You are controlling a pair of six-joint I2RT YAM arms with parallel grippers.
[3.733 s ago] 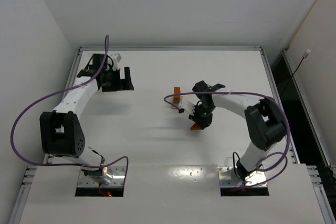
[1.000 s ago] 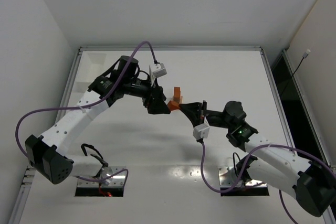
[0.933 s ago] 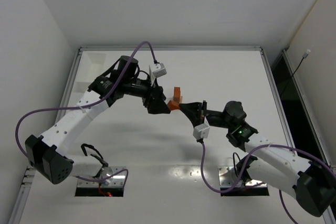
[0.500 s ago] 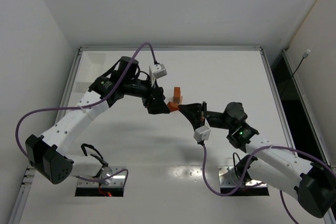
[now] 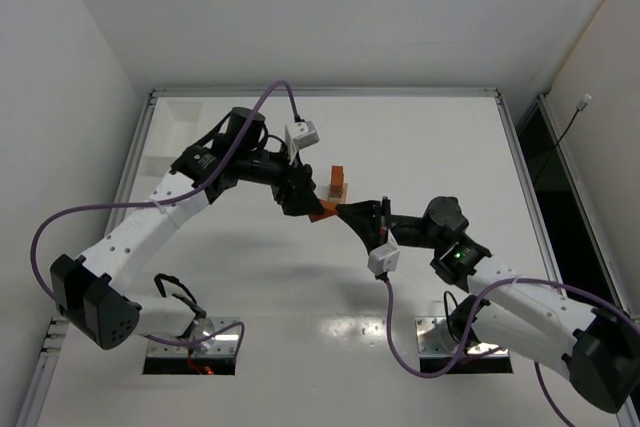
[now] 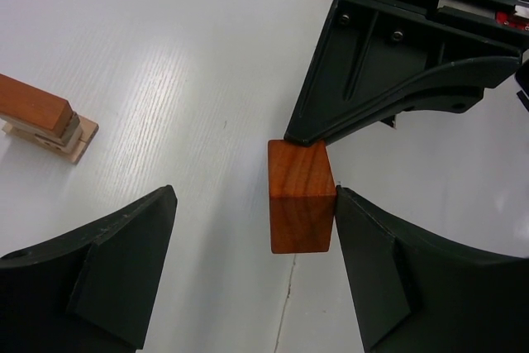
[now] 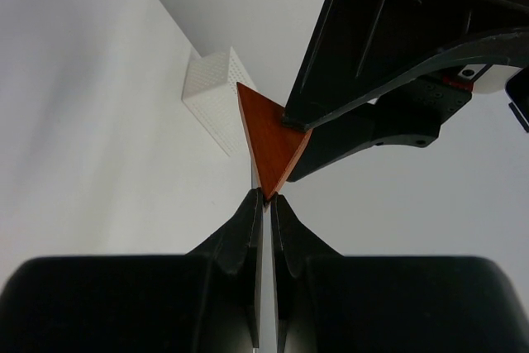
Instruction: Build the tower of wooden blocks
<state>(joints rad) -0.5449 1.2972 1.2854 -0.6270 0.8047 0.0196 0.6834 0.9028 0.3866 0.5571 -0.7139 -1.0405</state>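
The wood block tower (image 5: 340, 184) is a reddish-brown bar on pale tan pieces, mid-table; the left wrist view has the tower (image 6: 43, 119) at its left edge. My right gripper (image 5: 347, 212) is shut on the thin tip of a reddish-brown triangular wedge (image 5: 322, 212), held above the table just in front of the tower. In the right wrist view the wedge (image 7: 273, 145) rises from the right gripper (image 7: 266, 198). My left gripper (image 6: 254, 197) is open around the wedge (image 6: 302, 197); one finger (image 6: 372, 245) touches its side, the other stands well apart.
A white basket shows behind the wedge. The two arms meet nose to nose near the table's middle. A raised metal rim (image 5: 320, 92) borders the white table, with bare white surface on all sides of the tower.
The right gripper and the wedge have drifted slightly to the left. The left jaws have narrowed a little around the wedge.
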